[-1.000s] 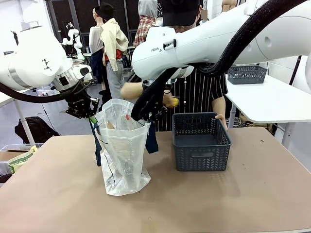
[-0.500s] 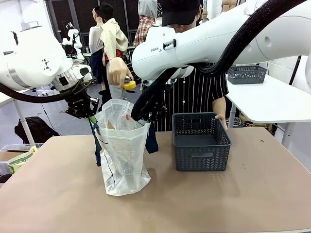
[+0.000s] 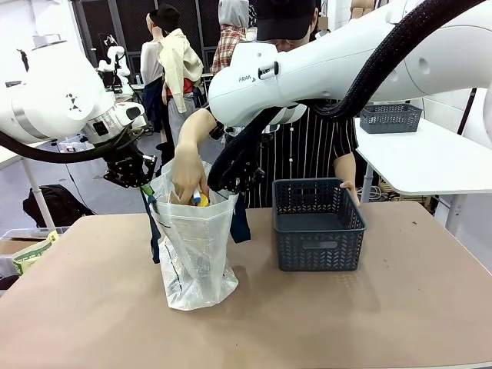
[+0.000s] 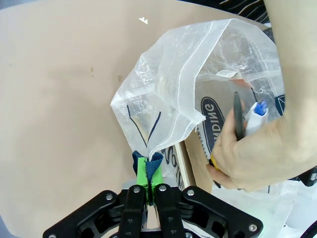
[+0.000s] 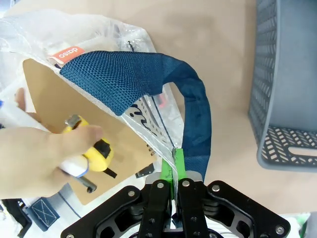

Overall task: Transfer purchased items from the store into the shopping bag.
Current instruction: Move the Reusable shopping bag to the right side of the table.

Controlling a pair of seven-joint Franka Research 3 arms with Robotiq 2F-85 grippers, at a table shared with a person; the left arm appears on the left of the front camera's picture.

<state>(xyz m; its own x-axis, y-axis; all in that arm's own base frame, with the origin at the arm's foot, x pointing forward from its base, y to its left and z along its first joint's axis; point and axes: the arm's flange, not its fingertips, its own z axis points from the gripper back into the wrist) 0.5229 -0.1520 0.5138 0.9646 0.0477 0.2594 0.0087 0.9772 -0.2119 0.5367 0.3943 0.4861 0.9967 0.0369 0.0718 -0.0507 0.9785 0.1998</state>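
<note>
Two claws hold the shopping bag (image 3: pixel 196 254) open on the surface (image 3: pixel 384 323). The left claw (image 4: pixel 150 173) is pinched shut on the rim and strap at one side. The right claw (image 5: pixel 173 171) is pinched shut on the rim by the navy handle (image 5: pixel 193 114) at the other side. The person's hand (image 3: pixel 188 178) is down in the mouth of the bag with a small yellow item (image 5: pixel 96 154) in its fingers (not yet let go, as far as I can tell). At least one flat brown card-backed pack (image 5: pixel 49 99) already sits inside the bag. The dark grey basket (image 3: pixel 319 250) stands just beside the bag, and the part of its floor that shows is bare. From that I judge the transfer to be near its end, with this item perhaps the last. The right arm (image 3: pixel 346 61) crosses in front of the person and hides much of the far side. The person's other hand (image 3: pixel 350 187) rests at the basket's far rim.
</note>
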